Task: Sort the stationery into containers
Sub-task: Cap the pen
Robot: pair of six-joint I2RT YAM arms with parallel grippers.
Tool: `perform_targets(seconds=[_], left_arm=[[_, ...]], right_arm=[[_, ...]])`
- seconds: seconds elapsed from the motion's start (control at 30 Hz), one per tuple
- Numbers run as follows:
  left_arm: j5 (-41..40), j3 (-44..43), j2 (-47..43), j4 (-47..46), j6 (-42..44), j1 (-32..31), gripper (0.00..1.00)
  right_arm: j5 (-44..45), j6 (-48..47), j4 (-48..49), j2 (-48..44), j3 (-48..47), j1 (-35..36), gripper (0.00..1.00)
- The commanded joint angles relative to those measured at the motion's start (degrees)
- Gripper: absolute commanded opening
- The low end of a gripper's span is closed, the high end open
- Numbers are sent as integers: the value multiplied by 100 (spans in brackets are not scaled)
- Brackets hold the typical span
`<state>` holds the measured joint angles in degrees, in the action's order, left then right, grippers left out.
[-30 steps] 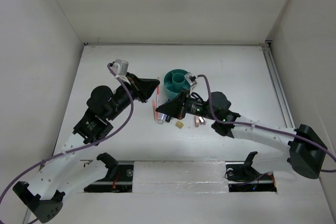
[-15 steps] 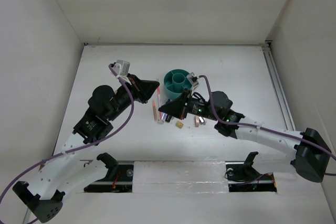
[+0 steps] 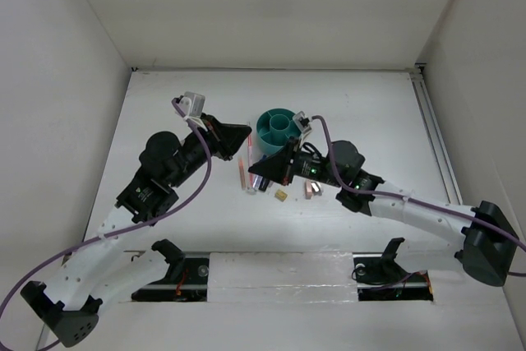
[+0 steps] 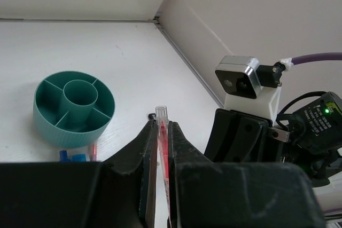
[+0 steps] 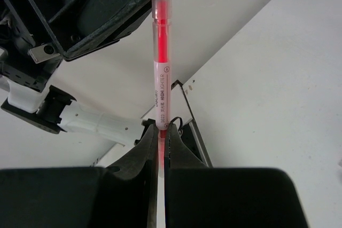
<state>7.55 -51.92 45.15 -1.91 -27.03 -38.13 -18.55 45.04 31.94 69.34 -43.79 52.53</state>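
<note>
A pink highlighter (image 5: 161,73) spans between my two grippers above the table. My right gripper (image 5: 160,129) is shut on its lower end. My left gripper (image 4: 160,126) is shut on its other end, with the clear tip of the highlighter (image 4: 161,112) sticking out past the fingers. In the top view the left gripper (image 3: 245,132) and the right gripper (image 3: 256,173) meet just left of the round teal organizer (image 3: 278,131), whose compartments look empty in the left wrist view (image 4: 74,108).
On the table below the grippers lie a salmon-pink pencil (image 3: 241,172), a tiny tan block (image 3: 281,195) and pinkish clips (image 3: 311,191). Blue caps (image 4: 72,156) show in front of the organizer. The right wrist camera (image 4: 243,76) sits close to the left gripper.
My right gripper has moved a little. The left arm has barely moved.
</note>
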Motion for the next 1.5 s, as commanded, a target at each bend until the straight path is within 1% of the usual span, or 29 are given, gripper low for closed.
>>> perform_targets(seconds=[0.0, 0.13, 0.3, 0.5, 0.53, 0.57, 0.7, 0.83, 0.93, 1.17, 1.23, 1.33, 1.43, 1.47], left_arm=[[414, -2, 65, 464, 163, -37, 0], [467, 59, 65, 516, 163, -37, 0], [467, 112, 117, 516, 163, -37, 0], [695, 164, 223, 464, 215, -37, 0], [695, 165, 223, 464, 215, -37, 0], [695, 165, 223, 464, 215, -37, 0], [801, 165, 223, 464, 215, -37, 0], [801, 217, 223, 464, 215, -37, 0], [853, 218, 223, 464, 215, -37, 0], [801, 218, 170, 464, 215, -37, 0], [696, 218, 170, 464, 215, -37, 0], [450, 157, 109, 516, 163, -37, 0], [239, 25, -41, 516, 110, -37, 0], [177, -28, -93, 516, 110, -37, 5]], right_arm=[[177, -74, 980, -149, -613, -234, 0], [71, -74, 980, -96, -736, -428, 0], [-70, 40, 980, -35, -859, -481, 0], [-298, 155, 980, 26, -982, -648, 0], [-299, 224, 1111, 27, -982, -648, 0], [-447, 294, 1112, 88, -1052, -709, 0], [-501, 295, 1112, 141, -1263, -919, 0], [-659, 295, 876, 194, -1631, -1069, 0], [-712, 243, 744, 255, -1721, -1122, 0], [-844, 190, 690, 378, -1835, -1008, 0], [-844, 138, 690, 431, -1835, -1008, 0], [-976, -55, 568, 493, -1783, -798, 0], [-773, -214, 515, 563, -1660, -613, 0], [-712, -215, 515, 633, -1659, -543, 0]])
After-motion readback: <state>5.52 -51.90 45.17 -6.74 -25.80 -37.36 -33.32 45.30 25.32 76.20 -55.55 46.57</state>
